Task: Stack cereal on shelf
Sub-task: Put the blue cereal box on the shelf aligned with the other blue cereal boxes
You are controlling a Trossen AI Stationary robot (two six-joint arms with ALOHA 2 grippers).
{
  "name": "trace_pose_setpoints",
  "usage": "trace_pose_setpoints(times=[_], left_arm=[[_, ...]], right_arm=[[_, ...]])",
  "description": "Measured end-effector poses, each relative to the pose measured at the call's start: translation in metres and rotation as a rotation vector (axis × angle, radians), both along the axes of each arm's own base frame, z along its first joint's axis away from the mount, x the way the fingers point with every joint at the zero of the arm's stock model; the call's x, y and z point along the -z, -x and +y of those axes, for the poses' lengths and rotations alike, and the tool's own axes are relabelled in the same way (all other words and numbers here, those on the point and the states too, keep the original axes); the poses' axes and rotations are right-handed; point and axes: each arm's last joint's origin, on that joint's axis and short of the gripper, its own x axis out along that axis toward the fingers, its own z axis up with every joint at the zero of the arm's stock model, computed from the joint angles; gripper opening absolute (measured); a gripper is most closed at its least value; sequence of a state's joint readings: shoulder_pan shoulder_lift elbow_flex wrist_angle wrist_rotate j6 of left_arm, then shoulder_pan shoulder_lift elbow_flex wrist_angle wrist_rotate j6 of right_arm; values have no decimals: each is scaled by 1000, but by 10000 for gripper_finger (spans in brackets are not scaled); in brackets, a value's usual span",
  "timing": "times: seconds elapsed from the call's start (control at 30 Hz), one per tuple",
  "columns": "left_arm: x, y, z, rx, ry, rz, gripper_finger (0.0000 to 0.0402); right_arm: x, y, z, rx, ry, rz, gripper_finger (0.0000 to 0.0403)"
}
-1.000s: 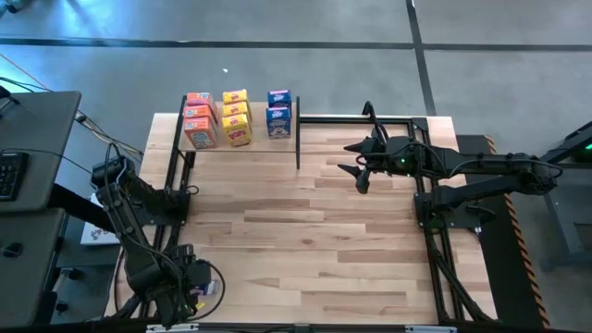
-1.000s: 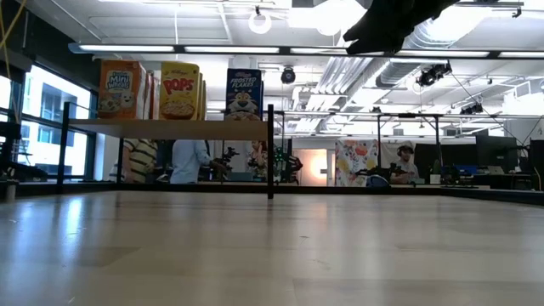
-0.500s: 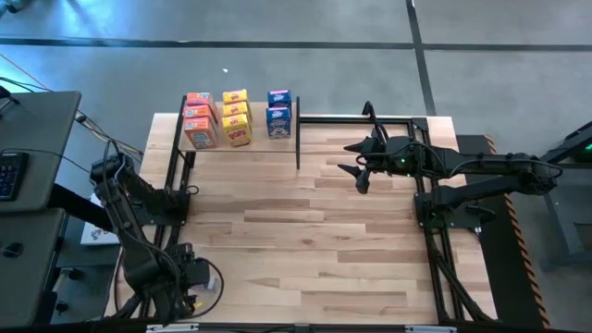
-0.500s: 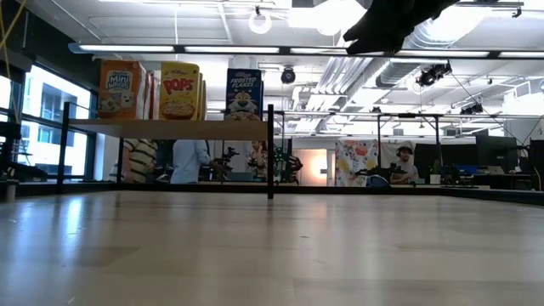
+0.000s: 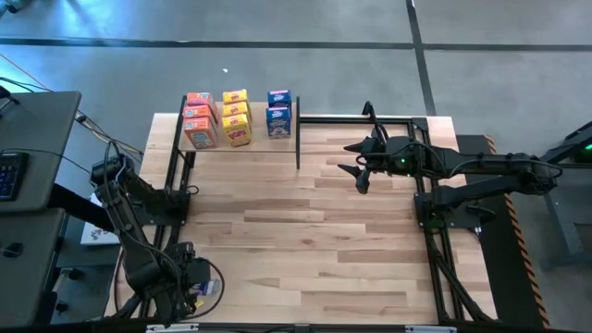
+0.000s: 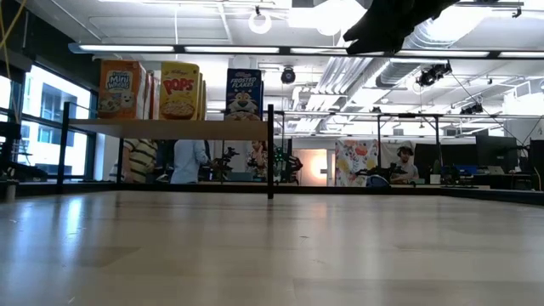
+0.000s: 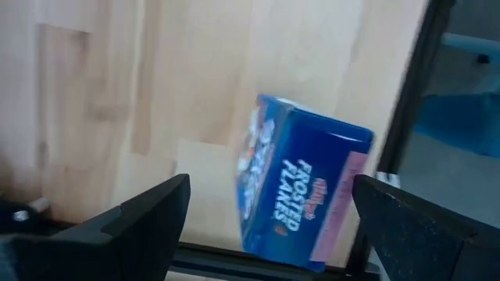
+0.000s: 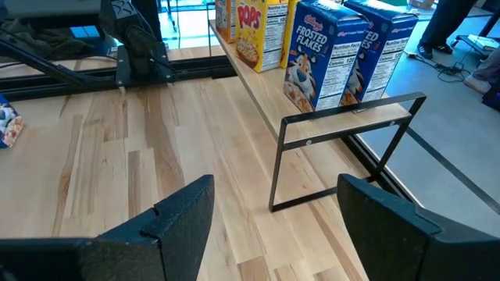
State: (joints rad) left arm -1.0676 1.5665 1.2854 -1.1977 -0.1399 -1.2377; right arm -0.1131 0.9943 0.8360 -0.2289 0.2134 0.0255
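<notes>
The shelf [image 5: 277, 141] stands at the table's far left, its light board raised on black posts. On it stand rows of orange [image 5: 198, 120], yellow [image 5: 236, 117] and blue [image 5: 278, 111] cereal boxes, upright on their bases. One more blue cereal box [image 7: 301, 195] stands on the tabletop at the near left corner [image 5: 207, 288], beside a black rail. My left gripper [image 7: 272, 187] points down over it, open, one finger on each side with gaps showing. My right gripper [image 5: 361, 162] hovers open over the far right of the table, facing the shelf [image 8: 344, 125].
Black frame rails [image 5: 435, 231] run along the table's right side and far right edge. A desk with a keyboard [image 5: 9, 171] stands left of the table. Bare wood [image 5: 305, 240] fills the table's middle. People stand in the room beyond [image 6: 189, 161].
</notes>
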Motion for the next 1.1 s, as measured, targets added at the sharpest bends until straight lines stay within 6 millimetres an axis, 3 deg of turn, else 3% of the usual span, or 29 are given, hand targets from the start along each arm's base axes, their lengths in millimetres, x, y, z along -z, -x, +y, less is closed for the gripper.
trace_pose_setpoints(times=[0.33,1.1], left_arm=[[14,0,0,-8,13,-4,350],[2,4,7,-5,51,-10,349]], right_arm=[[0,0,0,0,0,0,264],[0,0,0,0,0,0,264]])
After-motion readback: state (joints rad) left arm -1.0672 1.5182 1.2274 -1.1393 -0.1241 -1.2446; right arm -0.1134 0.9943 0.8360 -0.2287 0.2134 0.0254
